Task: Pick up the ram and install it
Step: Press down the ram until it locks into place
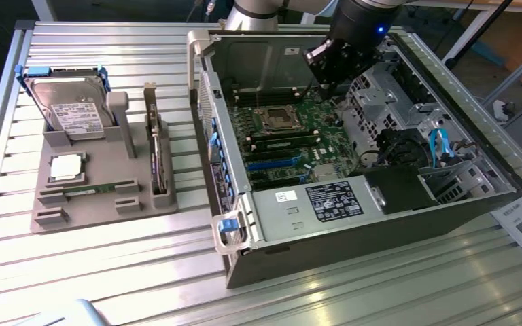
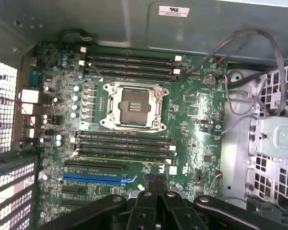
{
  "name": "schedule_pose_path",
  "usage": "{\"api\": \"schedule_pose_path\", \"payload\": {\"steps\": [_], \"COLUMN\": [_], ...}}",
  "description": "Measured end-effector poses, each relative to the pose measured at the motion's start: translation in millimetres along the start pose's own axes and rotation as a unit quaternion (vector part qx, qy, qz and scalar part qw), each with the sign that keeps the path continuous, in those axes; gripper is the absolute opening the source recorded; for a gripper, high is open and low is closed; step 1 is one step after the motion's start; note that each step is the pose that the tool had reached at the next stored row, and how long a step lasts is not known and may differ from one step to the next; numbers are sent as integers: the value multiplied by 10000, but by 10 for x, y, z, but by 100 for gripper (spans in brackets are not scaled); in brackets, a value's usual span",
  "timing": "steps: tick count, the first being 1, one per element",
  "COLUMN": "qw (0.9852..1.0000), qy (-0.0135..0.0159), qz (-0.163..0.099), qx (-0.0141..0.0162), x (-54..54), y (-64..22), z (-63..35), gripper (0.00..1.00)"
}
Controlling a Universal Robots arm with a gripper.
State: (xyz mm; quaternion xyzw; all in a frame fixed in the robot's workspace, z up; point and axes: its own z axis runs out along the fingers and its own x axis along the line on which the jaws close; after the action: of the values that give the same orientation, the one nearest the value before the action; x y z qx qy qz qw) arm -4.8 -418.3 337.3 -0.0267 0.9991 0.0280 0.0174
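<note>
Ram (image 1: 93, 188) lying flat in the grey parts holder (image 1: 107, 214), gripper (image 2: 156, 181) over the open computer case (image 1: 352, 238).
A slatted metal table (image 1: 107, 272) carries holder and case side by side. The fingers are closed on nothing, above the motherboard (image 2: 192, 110) near its empty CPU socket (image 2: 133, 106). A hard drive (image 1: 75, 109), processor chip (image 1: 66, 166) and upright expansion card (image 1: 157, 159) share the holder.
</note>
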Motion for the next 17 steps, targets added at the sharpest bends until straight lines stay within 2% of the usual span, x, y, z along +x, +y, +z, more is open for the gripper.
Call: {"api": "schedule_pose_path", "payload": {"steps": [4,8,13,17], "qw": [9997,9997,9997,9997], "qy": [-13,-13,67,75], "qz": [228,236,241,242], "qx": [7,8,2,-1], "x": [0,0,0,0], "y": [0,0,0,0], "z": [0,0,0,0], "gripper": [10,10,10,10]}}
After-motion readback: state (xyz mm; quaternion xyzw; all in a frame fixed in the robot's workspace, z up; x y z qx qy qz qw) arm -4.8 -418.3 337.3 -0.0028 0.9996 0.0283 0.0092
